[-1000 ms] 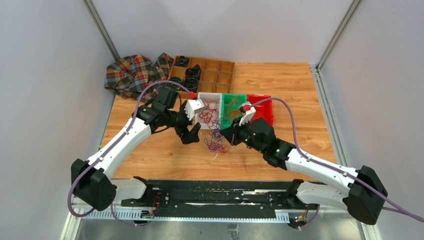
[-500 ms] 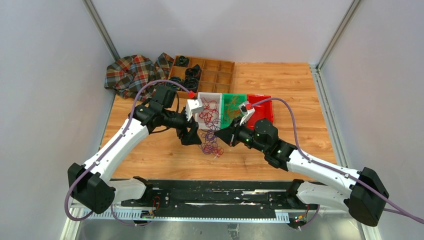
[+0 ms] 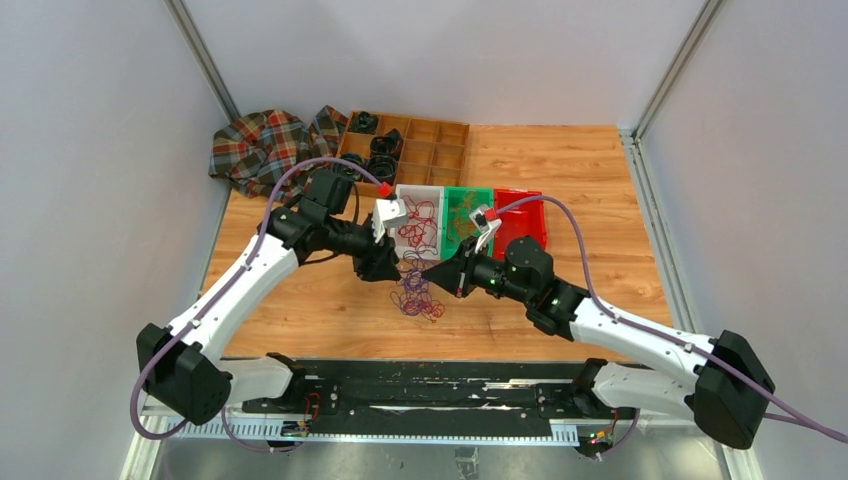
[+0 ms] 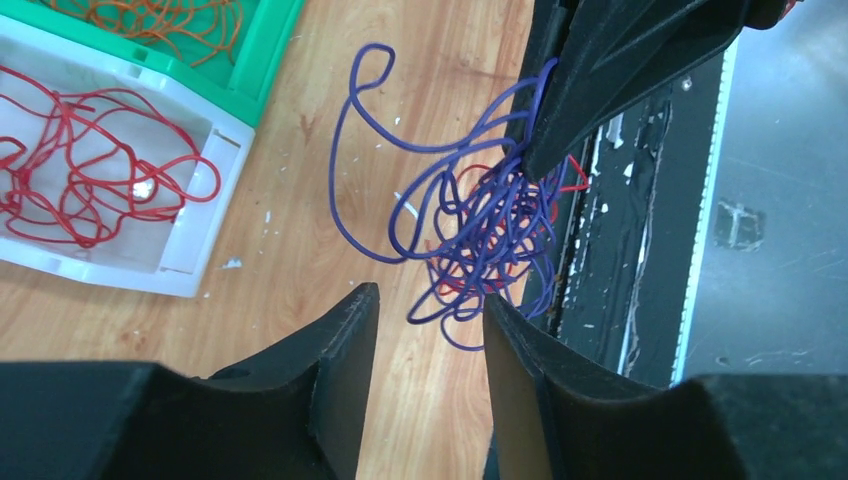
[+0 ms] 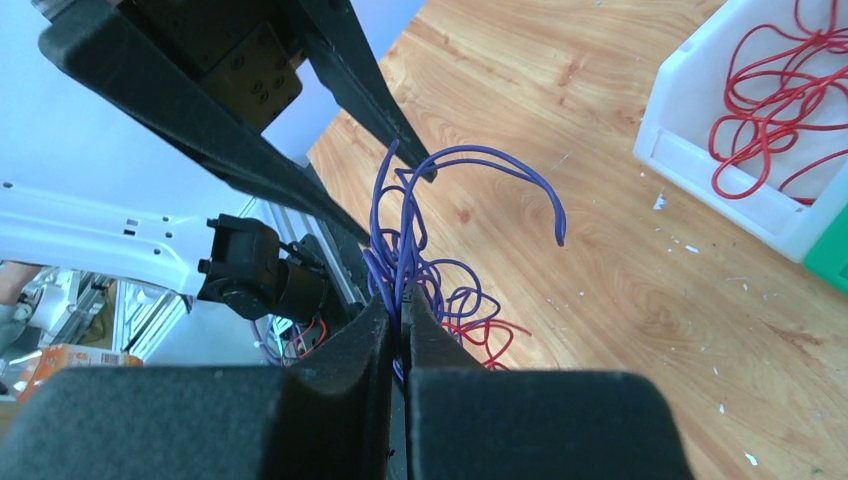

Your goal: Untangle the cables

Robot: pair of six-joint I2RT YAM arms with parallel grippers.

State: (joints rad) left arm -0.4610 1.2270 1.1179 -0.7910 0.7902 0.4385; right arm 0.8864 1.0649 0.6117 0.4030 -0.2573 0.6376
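A tangle of purple and red cables hangs above the wooden table between the two arms. My right gripper is shut on purple strands at the top of the bundle. In the right wrist view the right gripper pinches those strands, with red loops below. My left gripper stands just left of the tangle. In the left wrist view the left gripper has its jaws apart. The lowest loops of the cables dangle just beyond its fingertips, unclamped.
Behind the grippers stand a white bin with red cables, a green bin with orange cables and a red bin. A wooden compartment tray with black coils and a plaid cloth lie at the back left.
My left gripper's jaws have narrowed and it has closed in on the tangle. The right gripper has carried the bundle left, toward the left gripper.
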